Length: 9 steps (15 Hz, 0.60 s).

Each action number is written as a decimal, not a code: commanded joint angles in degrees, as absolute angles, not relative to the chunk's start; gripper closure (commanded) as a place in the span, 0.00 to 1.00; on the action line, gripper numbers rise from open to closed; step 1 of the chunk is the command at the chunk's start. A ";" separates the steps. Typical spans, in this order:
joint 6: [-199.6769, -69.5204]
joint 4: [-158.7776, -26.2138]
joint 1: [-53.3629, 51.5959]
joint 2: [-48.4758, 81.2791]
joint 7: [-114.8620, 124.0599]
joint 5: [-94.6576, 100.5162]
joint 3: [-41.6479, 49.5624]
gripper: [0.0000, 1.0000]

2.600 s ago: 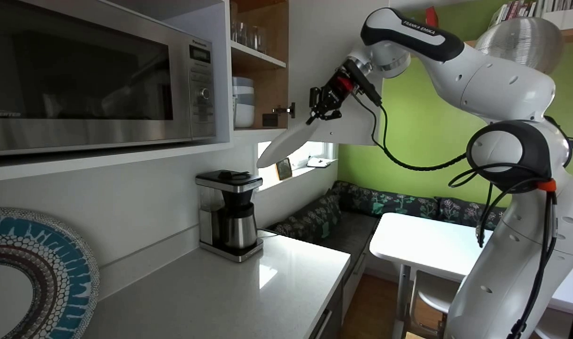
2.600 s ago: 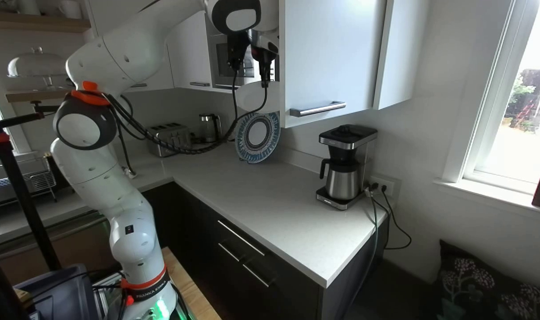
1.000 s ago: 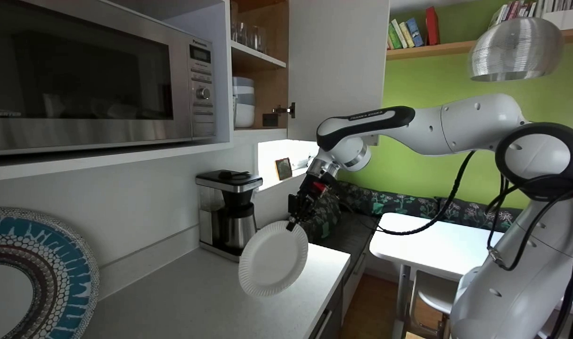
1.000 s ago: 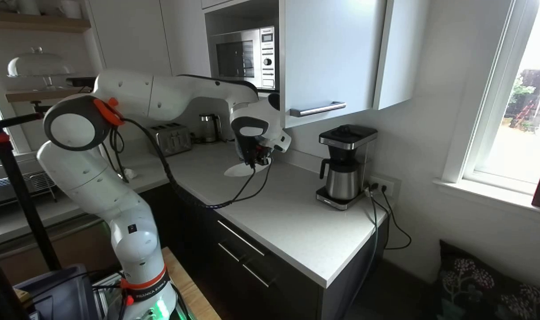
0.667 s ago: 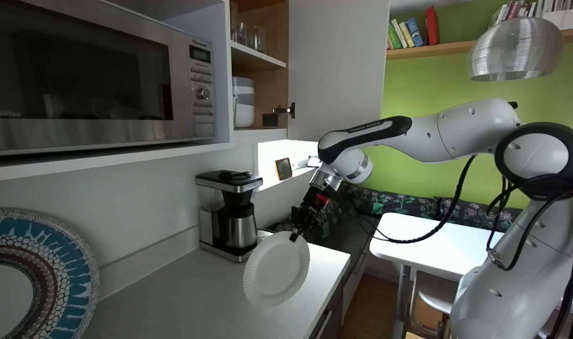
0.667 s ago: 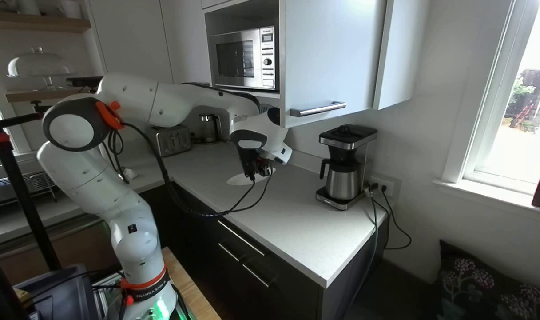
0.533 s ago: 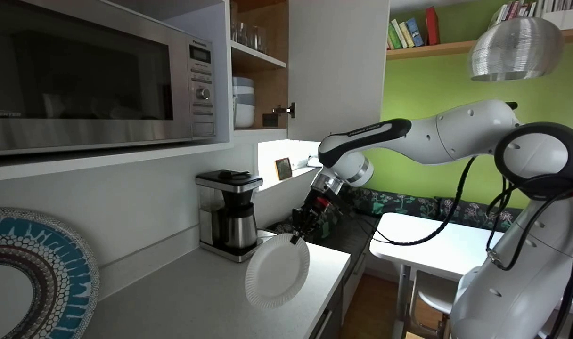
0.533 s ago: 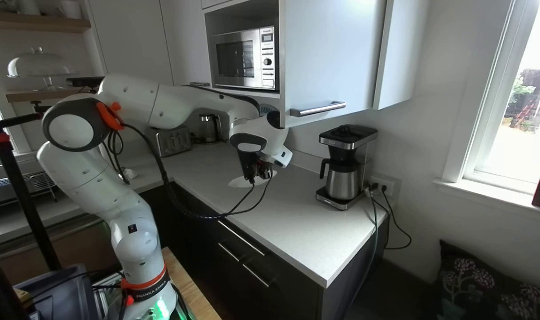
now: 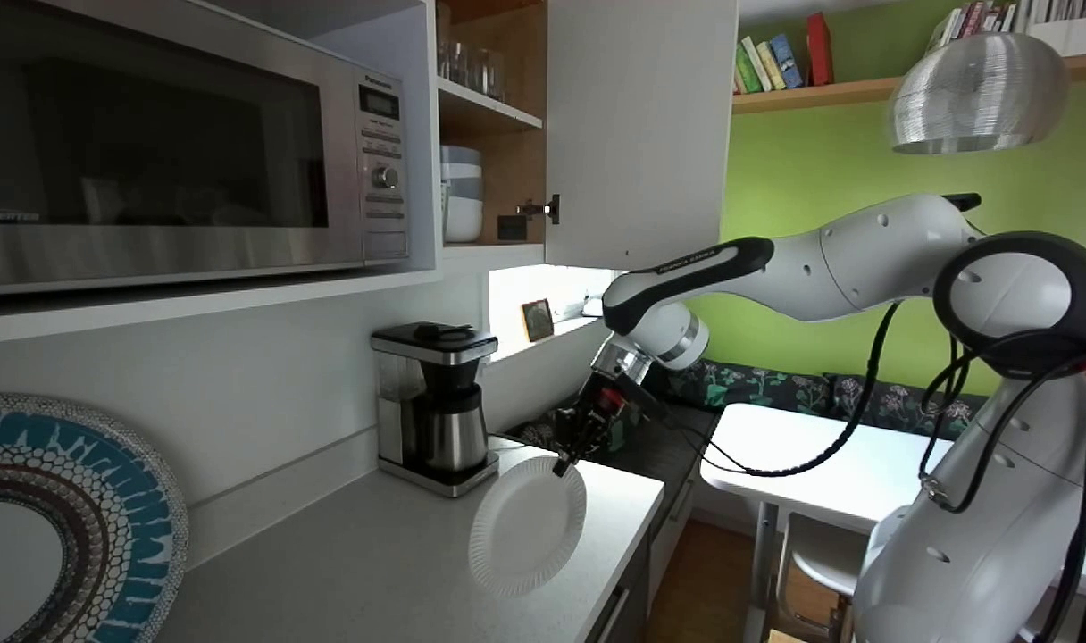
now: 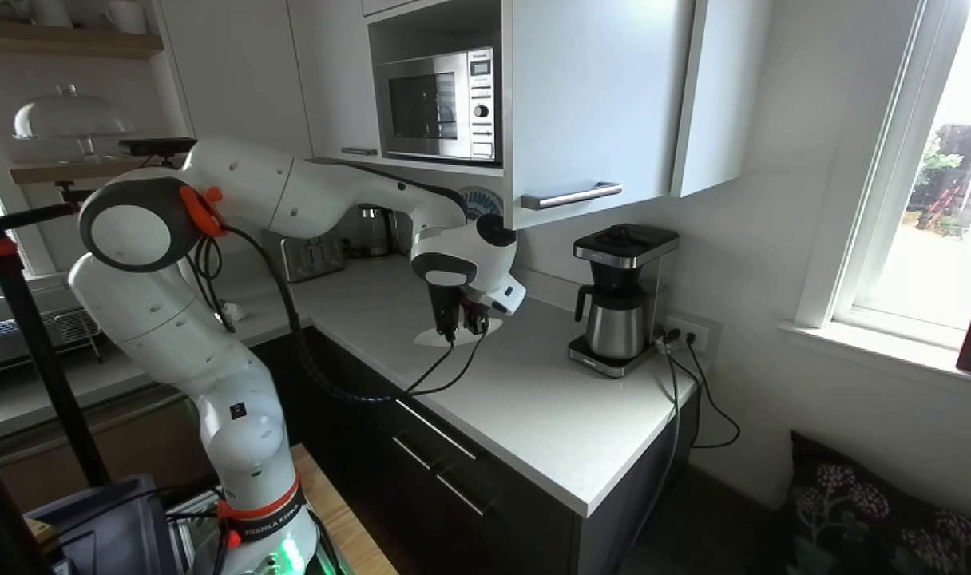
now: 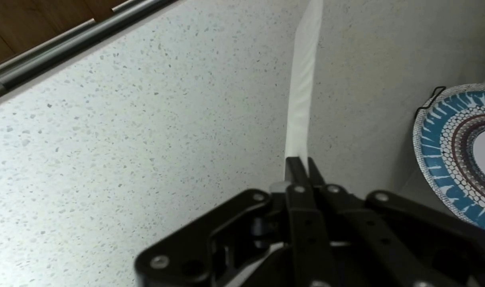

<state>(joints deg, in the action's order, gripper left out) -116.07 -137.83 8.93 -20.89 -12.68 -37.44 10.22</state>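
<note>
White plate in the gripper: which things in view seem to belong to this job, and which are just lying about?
Seem to belong:
white plate, tilted over the counter
gripper, shut on the plate's rim

Apparently just lying about, untouched by the gripper:
coffee maker
patterned round plate
microwave
toaster

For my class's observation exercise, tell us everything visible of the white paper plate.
The paper plate looks thin and disposable: round, plain white, with a fluted rim. Black jaws pinch its edge. It tilts over the speckled countertop, nearly edge-on in the wrist view; whether its lower edge touches is unclear.
</note>
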 commanded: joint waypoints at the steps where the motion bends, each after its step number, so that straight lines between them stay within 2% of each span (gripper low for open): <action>1: -116.07 -137.68 8.25 -20.93 -12.45 -37.14 10.88 0.99; 9: -121.31 -138.97 6.55 -17.41 -21.22 -45.69 12.77 1.00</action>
<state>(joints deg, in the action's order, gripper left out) -118.95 -138.23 8.40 -19.72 -15.52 -40.37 10.77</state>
